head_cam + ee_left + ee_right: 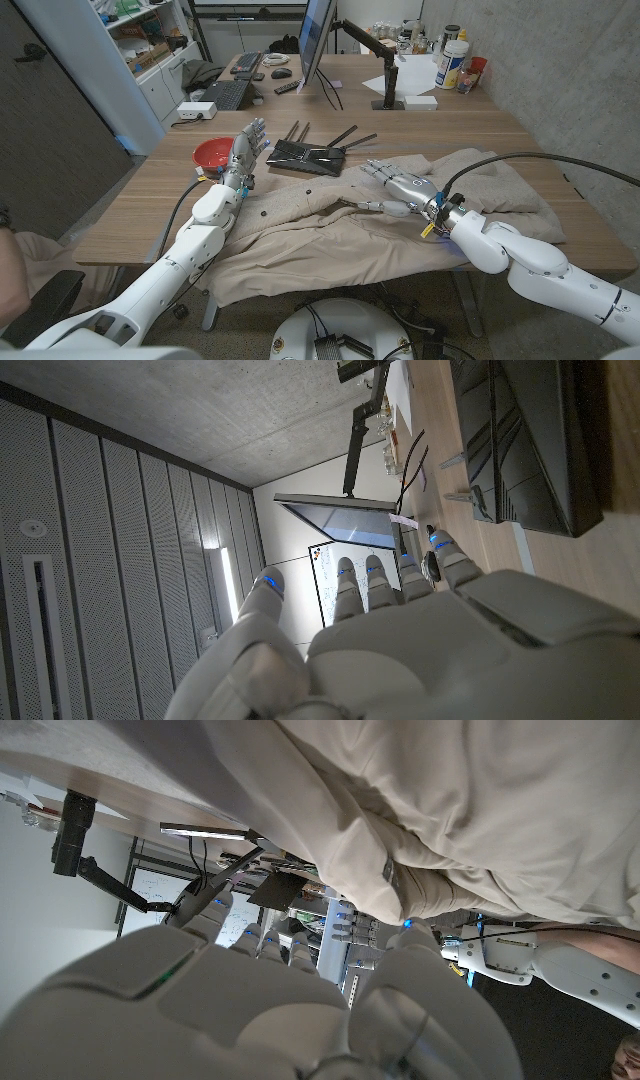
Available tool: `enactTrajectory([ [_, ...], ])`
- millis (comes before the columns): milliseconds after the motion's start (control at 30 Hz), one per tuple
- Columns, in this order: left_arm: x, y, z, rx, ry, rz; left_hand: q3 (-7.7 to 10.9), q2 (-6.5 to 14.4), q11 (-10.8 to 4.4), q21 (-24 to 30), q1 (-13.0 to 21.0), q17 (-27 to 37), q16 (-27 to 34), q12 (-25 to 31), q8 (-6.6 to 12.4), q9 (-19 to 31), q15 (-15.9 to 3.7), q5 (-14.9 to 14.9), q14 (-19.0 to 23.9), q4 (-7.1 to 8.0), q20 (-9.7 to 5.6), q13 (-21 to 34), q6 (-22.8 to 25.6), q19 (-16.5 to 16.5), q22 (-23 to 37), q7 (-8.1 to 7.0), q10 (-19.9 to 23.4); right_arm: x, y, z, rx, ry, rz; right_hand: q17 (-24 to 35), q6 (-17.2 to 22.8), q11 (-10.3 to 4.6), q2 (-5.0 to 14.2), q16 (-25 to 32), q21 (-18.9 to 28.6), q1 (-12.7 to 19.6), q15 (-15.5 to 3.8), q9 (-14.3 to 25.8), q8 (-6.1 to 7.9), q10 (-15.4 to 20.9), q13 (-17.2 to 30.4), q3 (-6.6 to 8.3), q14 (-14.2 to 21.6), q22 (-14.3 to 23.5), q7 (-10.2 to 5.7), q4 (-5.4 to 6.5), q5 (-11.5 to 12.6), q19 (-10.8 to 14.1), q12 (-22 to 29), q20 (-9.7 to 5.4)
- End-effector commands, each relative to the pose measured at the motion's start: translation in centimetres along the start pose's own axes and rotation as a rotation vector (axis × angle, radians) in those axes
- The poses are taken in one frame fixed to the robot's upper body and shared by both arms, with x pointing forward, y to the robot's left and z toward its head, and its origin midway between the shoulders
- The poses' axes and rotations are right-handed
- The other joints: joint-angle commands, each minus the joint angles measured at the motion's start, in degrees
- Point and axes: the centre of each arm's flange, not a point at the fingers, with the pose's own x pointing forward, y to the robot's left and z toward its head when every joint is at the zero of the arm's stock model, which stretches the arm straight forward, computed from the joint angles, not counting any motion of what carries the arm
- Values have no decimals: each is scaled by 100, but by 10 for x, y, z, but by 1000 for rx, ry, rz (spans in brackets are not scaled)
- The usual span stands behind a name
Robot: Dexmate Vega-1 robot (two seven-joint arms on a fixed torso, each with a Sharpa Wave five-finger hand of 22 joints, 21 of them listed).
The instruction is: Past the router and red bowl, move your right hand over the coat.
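The beige coat (400, 225) lay spread and rumpled across the near half of the wooden bench (450, 125), one edge drooping over the front rim, and in the right wrist view its folds (480, 810) showed close beyond the fingers. The right hand (405, 190) was over the middle of the coat, fingers stretched out and apart, holding nothing; whether it touched the cloth could not be told. Its arm came in from the near right corner, with a black cable (520, 160) arching over the coat's right side. Just beyond the coat's far edge sat the black router (308, 155) with its antennas fanned toward the back of the bench, apart from the right hand's fingertips. To the router's left stood the red bowl (213, 153), near the bench's left side. The left hand (243, 155) was level between bowl and router, fingers apart and reaching forward, gripping nothing; its forearm lay over the coat's left portion. In the left wrist view that hand (400, 630) showed its palm side, with the router's dark body (530, 440) ahead. Farther back stood a monitor (316, 40) on its stand, a keyboard (226, 93), a white box (194, 110), a monitor arm (385, 60) and some bottles (455, 60) near the wall.
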Motion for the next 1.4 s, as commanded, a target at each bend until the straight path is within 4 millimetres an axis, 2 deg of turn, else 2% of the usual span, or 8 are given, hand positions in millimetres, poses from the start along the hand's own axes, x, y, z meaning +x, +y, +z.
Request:
enactTrajectory([
  [33, -2, 2, 1, 1, -3, 7, 20, -8, 26, -29, -29, 10, 17, 26, 27, 17, 12, -4, -50, 4, 28, 7, 28, 25, 10, -23, -33, 1, 2, 2, -5, -9, -2, 2, -20, 40, 6, -11, -29, 85, 18, 22, 49, -346, 12, 11, -709, -2, 11, -28, -13, -46, -2, 20],
  [967, 3, 0, -2, 3, 8, 0, 20, -14, 31, -64, -40, 9, 15, 25, 25, 17, 2, -5, -57, 1, 26, 6, 26, 42, 11, -26, -40, 3, 6, 2, 2, -6, 2, 5, -32, 42, 13, -33, -37, 84, 30, 23, 54, -400, 11, -5, -797, 0, 22, -45, -20, -93, -15, 2],
  [1400, 2, -1, -2, 6, 9, 2, 20, -16, 25, -83, -45, 9, 17, 26, 28, 17, 1, -6, -51, 1, 18, 6, 34, 48, 12, -16, -38, 1, 7, 3, -5, -4, 15, 12, -230, 35, 18, -23, -35, 43, 22, 26, -4, -422, 11, -29, -805, 0, 42, -32, -24, -107, -18, 0],
])
